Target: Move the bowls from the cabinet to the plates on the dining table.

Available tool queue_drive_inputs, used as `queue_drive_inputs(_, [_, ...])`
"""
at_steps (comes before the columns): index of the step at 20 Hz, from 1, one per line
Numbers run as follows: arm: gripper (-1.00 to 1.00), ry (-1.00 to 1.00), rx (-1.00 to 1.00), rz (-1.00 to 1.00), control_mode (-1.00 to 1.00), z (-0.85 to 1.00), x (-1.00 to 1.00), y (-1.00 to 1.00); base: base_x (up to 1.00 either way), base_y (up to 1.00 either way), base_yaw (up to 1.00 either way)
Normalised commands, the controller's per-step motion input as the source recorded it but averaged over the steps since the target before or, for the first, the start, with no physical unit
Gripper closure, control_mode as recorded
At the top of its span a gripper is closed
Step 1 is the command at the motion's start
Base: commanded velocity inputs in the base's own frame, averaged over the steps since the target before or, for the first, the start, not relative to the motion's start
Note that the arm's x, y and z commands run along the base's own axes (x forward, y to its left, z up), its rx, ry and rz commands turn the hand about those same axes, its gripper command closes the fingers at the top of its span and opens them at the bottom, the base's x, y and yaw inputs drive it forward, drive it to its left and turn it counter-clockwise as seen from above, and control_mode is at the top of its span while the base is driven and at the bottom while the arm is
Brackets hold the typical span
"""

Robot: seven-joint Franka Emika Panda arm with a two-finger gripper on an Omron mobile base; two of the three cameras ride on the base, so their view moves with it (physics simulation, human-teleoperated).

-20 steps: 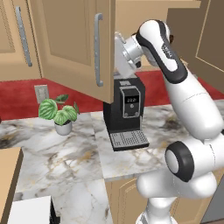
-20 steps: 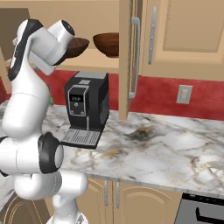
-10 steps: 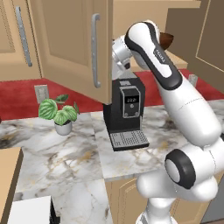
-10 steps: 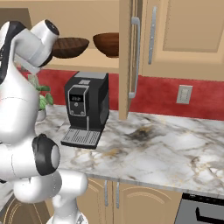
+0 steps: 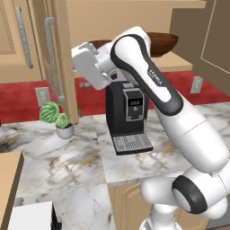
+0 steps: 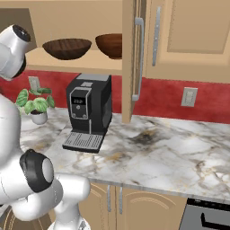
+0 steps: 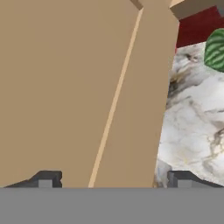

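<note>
**A:** What has changed in the last second?

**B:** The white arm has swung its wrist away from the shelf. The tool [image 7: 113, 180] now faces the inner side of the light tan wall cabinet's open door [image 5: 60, 58], up and to the left of the black coffee machine [image 5: 130, 112]. Its tips stand wide apart with nothing between them.

**A:** And the bowls?

**B:** Both sit on the cabinet shelf [image 6: 81, 63] above the coffee machine. The glossy dark brown wood-grain bowl [image 6: 67, 48] is right over it, and the reddish brown wood-grain bowl [image 6: 110, 45] is just beside it, farther from the door. A second ago the wrist hid part of the dark one from the right side; now both show clear.

**A:** Meaning?

**B:** Nothing has been picked up yet, so I'd say the first fetch hasn't begun. The tool must turn back toward the shelf, and with the door this close it could knock against it.
</note>
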Motion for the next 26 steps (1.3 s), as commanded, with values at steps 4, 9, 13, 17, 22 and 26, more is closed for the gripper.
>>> queue_drive_inputs(4, [-1.0, -0.08, 0.0, 0.07, -1.0, 0.0, -0.54, 0.69, 0.0, 0.0, 0.0])
queue_drive_inputs(9, [-1.0, 0.0, 0.0, 0.01, -1.0, 0.0, -0.1, 0.16, 0.0, 0.0, 0.0])
queue_drive_inputs(13, [-1.0, -0.04, 0.0, -0.06, -1.0, 0.0, -0.02, -0.52, 0.0, 0.0, 0.0])
queue_drive_inputs(17, [-1.0, -0.08, 0.0, -0.13, -1.0, 0.05, -0.5, -0.91, 0.0, 0.0, 0.0])
queue_drive_inputs(22, [-1.0, -0.12, 0.0, -0.16, -1.0, 0.11, -1.0, -1.0, 0.0, 0.0, 0.0])
queue_drive_inputs(26, [-1.0, -0.11, 0.0, -0.16, -1.0, 0.04, -0.94, -1.0, 0.0, 0.0, 0.0])
